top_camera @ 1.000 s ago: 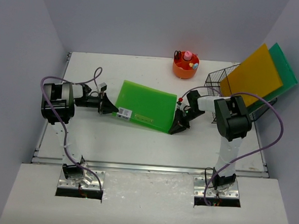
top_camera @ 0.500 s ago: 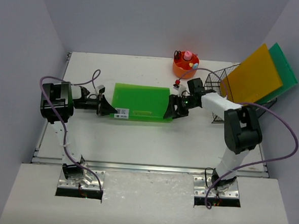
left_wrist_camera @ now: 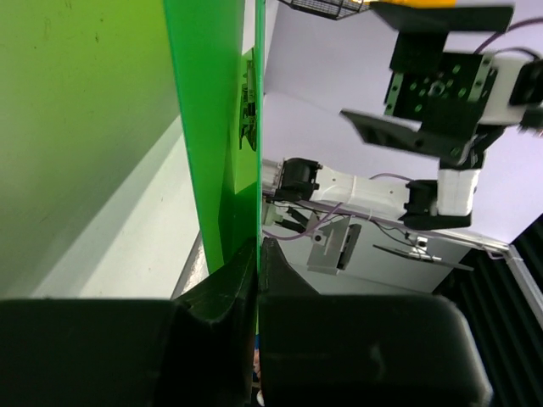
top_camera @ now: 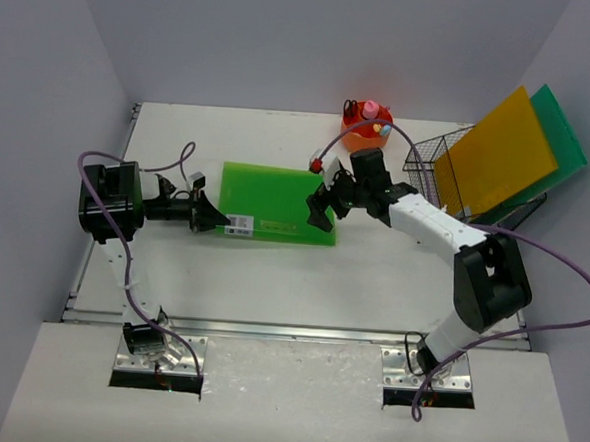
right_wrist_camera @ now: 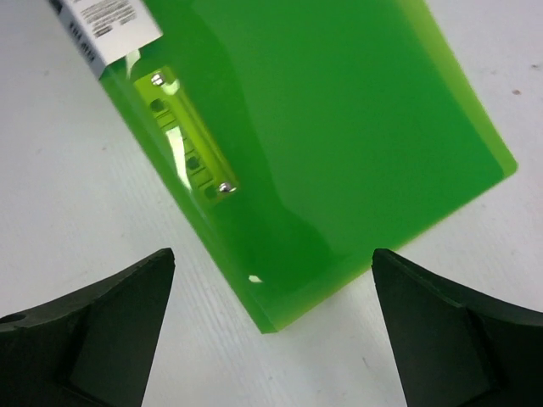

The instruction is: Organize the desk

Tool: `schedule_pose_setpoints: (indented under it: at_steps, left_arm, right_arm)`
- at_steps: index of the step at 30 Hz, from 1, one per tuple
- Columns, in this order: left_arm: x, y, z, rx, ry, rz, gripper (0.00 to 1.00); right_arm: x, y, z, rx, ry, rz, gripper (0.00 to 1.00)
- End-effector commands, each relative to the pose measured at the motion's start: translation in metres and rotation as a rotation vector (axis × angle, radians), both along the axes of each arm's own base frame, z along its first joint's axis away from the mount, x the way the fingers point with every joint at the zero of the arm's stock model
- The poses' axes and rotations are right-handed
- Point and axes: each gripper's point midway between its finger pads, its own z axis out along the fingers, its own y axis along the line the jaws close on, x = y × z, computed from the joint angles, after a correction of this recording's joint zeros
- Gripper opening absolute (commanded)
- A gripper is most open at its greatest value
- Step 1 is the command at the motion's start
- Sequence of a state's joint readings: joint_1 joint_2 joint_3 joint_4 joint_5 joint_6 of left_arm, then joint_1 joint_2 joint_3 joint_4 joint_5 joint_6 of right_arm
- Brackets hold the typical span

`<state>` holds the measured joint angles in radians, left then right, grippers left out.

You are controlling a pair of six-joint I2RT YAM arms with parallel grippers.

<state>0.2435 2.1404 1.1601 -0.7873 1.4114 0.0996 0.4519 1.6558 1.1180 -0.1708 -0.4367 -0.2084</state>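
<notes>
Roughly level, the desk (top_camera: 271,280) fills the floor between the lavender walls. Left side: left gripper (top_camera: 207,216) pressed shut on the left short edge of a green folder (top_camera: 276,202). The left wrist view shows the pads (left_wrist_camera: 242,275) pinching that edge with the folder seen edge-on. The folder spans the middle of the desk; whether its underside touches the surface cannot be told. A white label (top_camera: 241,223) sits at its front left corner, print unreadable. Over the folder's right end hangs the right gripper (top_camera: 326,198), fingers (right_wrist_camera: 110,331) spread wide and holding nothing. At the back edge stands an orange pot (top_camera: 365,135), partly hidden by the arm, contents unclear. Back right corner: wire basket (top_camera: 429,161) holding an orange sheet (top_camera: 500,148) and a dark green sheet (top_camera: 565,142), the latter mostly covered.
</notes>
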Motion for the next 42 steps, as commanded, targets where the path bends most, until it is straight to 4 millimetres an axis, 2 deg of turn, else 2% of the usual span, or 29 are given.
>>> schedule_pose_setpoints:
  at_steps: [1,2,5,6,7,13,14,16,19,21,22,26,28,31,32,34,36,37,38,39,40,41,42]
  left_arm:
    - [0.004,0.005,0.016,-0.11,0.007,0.048,0.0]
    - [0.005,0.006,0.018,-0.123,-0.001,0.051,0.0]
    - [0.003,0.006,0.025,-0.186,0.06,0.065,0.0]
    - [0.002,0.005,0.026,-0.197,0.064,0.065,0.0]
    - [0.002,0.005,0.028,-0.205,0.066,0.066,0.0]
    - [0.003,0.007,0.037,-0.267,0.078,0.076,0.0]
    - [0.003,0.007,0.038,-0.273,0.074,0.077,0.0]
    - [0.002,0.007,0.043,-0.289,0.067,0.08,0.0]
    - [0.001,0.007,0.047,-0.308,0.07,0.083,0.0]
    - [0.001,0.007,0.048,-0.311,0.069,0.085,0.0]
    - [0.001,0.007,0.048,-0.311,0.072,0.085,0.0]
    - [0.001,0.007,0.049,-0.313,0.066,0.085,0.0]
    - [0.0,0.007,0.05,-0.313,0.065,0.085,0.0]
    - [-0.002,0.006,0.051,-0.312,0.063,0.087,0.0]
    - [-0.003,0.006,0.051,-0.314,0.073,0.09,0.0]
    - [-0.007,0.004,0.049,-0.312,0.079,0.089,0.0]
    - [-0.009,0.004,0.047,-0.297,0.05,0.088,0.0]
    - [-0.009,0.003,0.047,-0.285,0.044,0.085,0.02]
    - [-0.01,0.003,0.046,-0.274,0.037,0.083,0.02]
    - [-0.01,0.003,0.046,-0.261,0.03,0.081,0.12]
    - [-0.01,0.003,0.046,-0.252,0.024,0.08,0.17]
    - [-0.01,0.003,0.047,-0.243,0.02,0.079,0.23]
    - [-0.01,0.003,0.047,-0.225,0.012,0.078,0.38]
  right_arm:
    - [-0.01,0.025,0.023,-0.042,-0.291,0.134,0.99]
    - [-0.008,0.024,0.024,-0.062,-0.325,0.134,0.99]
    - [-0.017,0.051,0.034,-0.067,-0.574,0.135,0.99]
    - [-0.013,0.049,0.03,-0.12,-0.618,0.107,0.99]
    - [-0.015,0.054,0.032,-0.119,-0.638,0.121,0.99]
    - [-0.049,0.076,0.008,-0.052,-0.63,0.3,0.99]
    - [-0.049,0.076,0.008,-0.056,-0.657,0.309,0.99]
    - [-0.049,0.08,-0.011,-0.108,-0.716,0.338,0.99]
    - [-0.039,0.083,-0.023,-0.17,-0.817,0.353,0.99]
    - [-0.036,0.083,-0.037,-0.191,-0.819,0.361,0.99]
    - [-0.037,0.084,-0.037,-0.185,-0.827,0.366,0.99]
    - [-0.054,0.087,-0.035,-0.138,-0.832,0.434,0.99]
    - [-0.062,0.086,-0.041,-0.14,-0.829,0.471,0.99]
    - [-0.049,0.085,-0.046,-0.185,-0.88,0.434,0.99]
    - [-0.035,0.084,-0.05,-0.224,-0.912,0.391,0.99]
    - [-0.02,0.083,-0.053,-0.27,-0.957,0.351,0.99]
    - [-0.008,0.085,-0.053,-0.286,-1.009,0.316,0.82]
    - [-0.004,0.086,-0.052,-0.286,-1.03,0.308,0.67]
    - [-0.003,0.087,-0.051,-0.287,-1.038,0.307,0.62]
    - [-0.001,0.089,-0.047,-0.279,-1.043,0.303,0.35]
    - [0.0,0.09,-0.045,-0.276,-1.044,0.302,0.2]
    - [-0.001,0.091,-0.043,-0.268,-1.043,0.301,0.11]
    - [-0.003,0.092,-0.036,-0.25,-1.048,0.303,0.0]
